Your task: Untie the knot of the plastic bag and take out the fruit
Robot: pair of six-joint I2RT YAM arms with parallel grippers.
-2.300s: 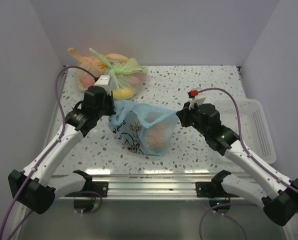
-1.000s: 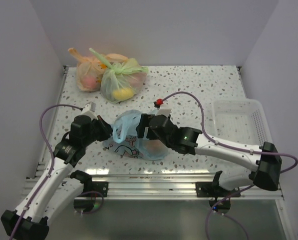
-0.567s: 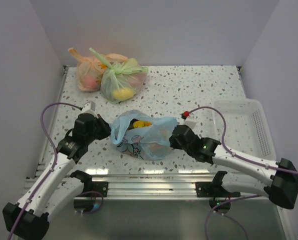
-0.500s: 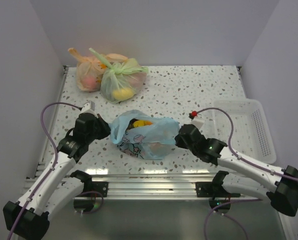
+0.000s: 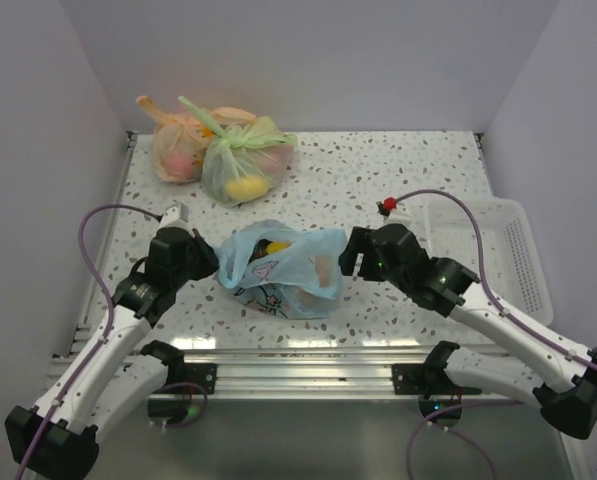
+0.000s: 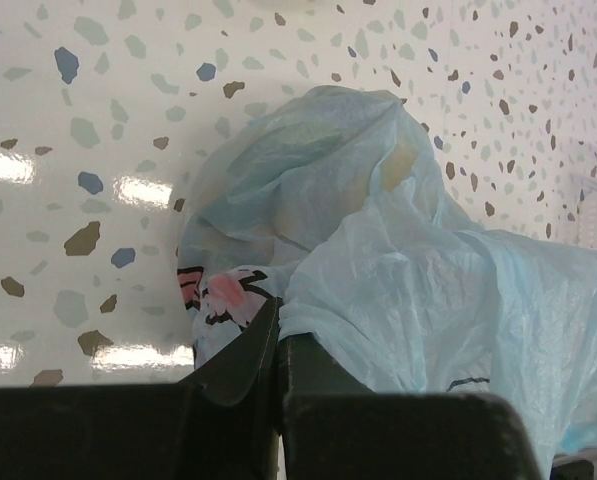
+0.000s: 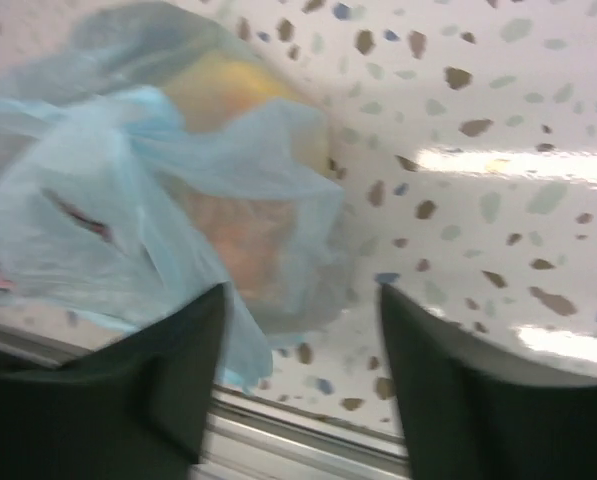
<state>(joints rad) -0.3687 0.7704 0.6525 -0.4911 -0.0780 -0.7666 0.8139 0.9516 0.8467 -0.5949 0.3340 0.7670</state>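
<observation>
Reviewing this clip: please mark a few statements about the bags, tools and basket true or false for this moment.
1. The left tool is shut on the light blue bag. True.
2. The right tool is clamped shut. False: its jaws stand apart beside the bag's right side.
3. The green bag and orange bag lie together at the table's far left. True.
4. The white basket stands left of the light blue bag. False: it is at the table's right edge.
5. A yellow fruit shows in the bag's open top. True.
</observation>
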